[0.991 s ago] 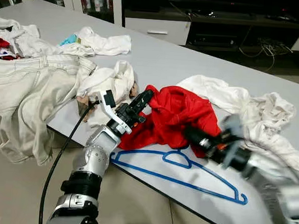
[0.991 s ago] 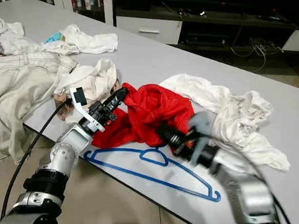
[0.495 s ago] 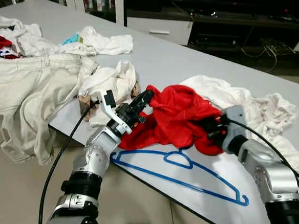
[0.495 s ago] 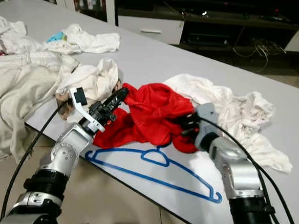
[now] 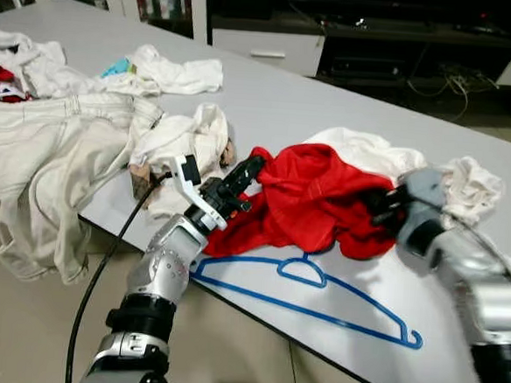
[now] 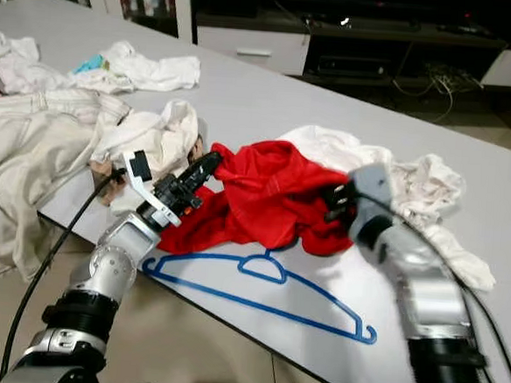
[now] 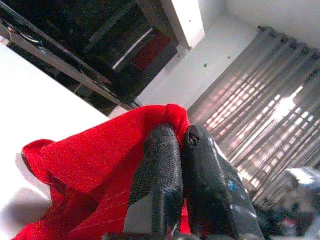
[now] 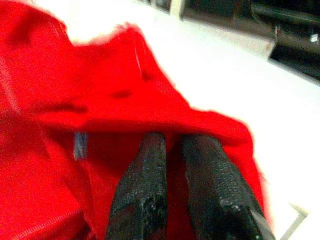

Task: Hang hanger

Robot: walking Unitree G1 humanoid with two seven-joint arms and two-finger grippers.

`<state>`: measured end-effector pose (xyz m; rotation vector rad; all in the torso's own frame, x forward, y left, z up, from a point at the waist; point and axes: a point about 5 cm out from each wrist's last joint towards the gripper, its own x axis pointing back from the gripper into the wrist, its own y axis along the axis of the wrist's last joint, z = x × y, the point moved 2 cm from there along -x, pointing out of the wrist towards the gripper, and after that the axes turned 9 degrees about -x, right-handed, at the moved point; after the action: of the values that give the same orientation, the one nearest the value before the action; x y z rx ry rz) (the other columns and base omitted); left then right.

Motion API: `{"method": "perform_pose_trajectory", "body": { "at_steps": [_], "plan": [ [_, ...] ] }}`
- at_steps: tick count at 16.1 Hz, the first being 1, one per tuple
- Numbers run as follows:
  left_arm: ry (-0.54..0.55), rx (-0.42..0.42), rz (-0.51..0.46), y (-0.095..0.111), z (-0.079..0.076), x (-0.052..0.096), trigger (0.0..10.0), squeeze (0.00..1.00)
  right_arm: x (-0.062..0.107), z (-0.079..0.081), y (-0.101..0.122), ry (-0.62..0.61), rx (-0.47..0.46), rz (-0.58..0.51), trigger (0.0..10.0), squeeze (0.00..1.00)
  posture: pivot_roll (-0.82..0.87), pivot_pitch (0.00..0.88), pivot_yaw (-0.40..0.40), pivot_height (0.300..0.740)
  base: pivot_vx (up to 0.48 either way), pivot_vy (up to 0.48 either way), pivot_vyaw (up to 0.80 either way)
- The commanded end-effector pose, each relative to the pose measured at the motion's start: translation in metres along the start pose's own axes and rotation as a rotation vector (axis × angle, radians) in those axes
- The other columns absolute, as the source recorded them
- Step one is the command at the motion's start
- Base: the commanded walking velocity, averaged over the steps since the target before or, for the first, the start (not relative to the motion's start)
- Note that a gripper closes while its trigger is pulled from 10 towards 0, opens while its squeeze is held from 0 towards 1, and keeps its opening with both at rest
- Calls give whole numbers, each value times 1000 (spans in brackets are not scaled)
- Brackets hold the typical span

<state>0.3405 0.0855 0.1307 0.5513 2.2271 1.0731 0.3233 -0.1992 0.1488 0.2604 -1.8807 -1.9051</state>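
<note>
You have both jaws pinched shut on the red shirt (image 5: 312, 200), left gripper (image 5: 250, 166) and right gripper (image 5: 379, 203), spreading it above the blue hanger (image 5: 318, 294) lying flat on the surface (image 5: 280, 97); next, open its neck.

A silver left arm (image 5: 157, 277) is seen at the lower left of the left eye view, built of rounded metal segments joined by black ribbed collars. A black cable (image 5: 100, 277) is run along its outer side up to a white angular bracket (image 5: 186, 174) at the wrist. The left gripper (image 5: 254, 163) is made of two long black fingers (image 7: 160, 175) with a finely textured surface. The right arm (image 5: 480, 299), at the lower right, is shown in the same silver, blurred, with a grey wrist housing (image 5: 421, 183)
</note>
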Motion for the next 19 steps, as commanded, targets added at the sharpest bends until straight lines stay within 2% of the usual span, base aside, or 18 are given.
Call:
{"method": "perform_pose_trajectory", "body": {
  "at_steps": [1, 3, 6, 7, 8, 9, 11, 14, 17, 19],
  "plan": [
    [5, -12, 14, -2, 0, -1, 0, 0, 12, 5, 12, 95, 18, -30, 10000, 0, -52, 0, -2, 740, 0, 0, 0],
    [5, -14, 16, -3, 0, -2, 0, 0, 28, 14, 14, 219, 19, -6, 10000, 0, -55, 0, -3, 740, 0, 0, 0],
    [3, -14, 12, -3, -1, -4, 0, 0, 41, 20, 12, 314, 7, 27, 10000, 0, -55, 0, -3, 740, 0, 0, 0],
    [2, -14, 13, -3, -1, -4, 0, 0, 46, 24, 8, 357, 14, 64, 10000, 0, -57, 0, -2, 740, 0, 0, 0],
    [1, -16, 13, -3, -1, -4, 0, 0, 55, 31, -6, 426, 28, 161, 10000, 0, -57, 0, -2, 740, 0, 0, 0],
    [2, -17, 12, -2, -1, -4, 0, 0, 58, 34, -11, 451, 24, 193, 10000, 0, -56, 0, -1, 740, 0, 0, 0],
    [4, -19, 13, -2, 0, -3, 0, 0, 59, 42, -16, 491, 17, 218, 10000, 0, -55, 0, 0, 740, 0, 0, 0],
    [6, -20, 16, -3, 0, -2, 0, 0, 49, 45, -30, 448, 53, 262, 10000, 0, -53, 0, -1, 740, 0, 0, 0],
    [7, -21, 14, -3, 0, -2, 0, 0, 43, 58, -40, 496, 94, 306, 10000, 0, -46, 0, -4, 740, 0, 0, 0],
    [6, -24, 14, -3, -1, -1, 0, 0, 40, 62, -48, 518, 155, 349, 10000, 0, -42, 0, -7, 740, 0, 0, 0]
  ]
}}
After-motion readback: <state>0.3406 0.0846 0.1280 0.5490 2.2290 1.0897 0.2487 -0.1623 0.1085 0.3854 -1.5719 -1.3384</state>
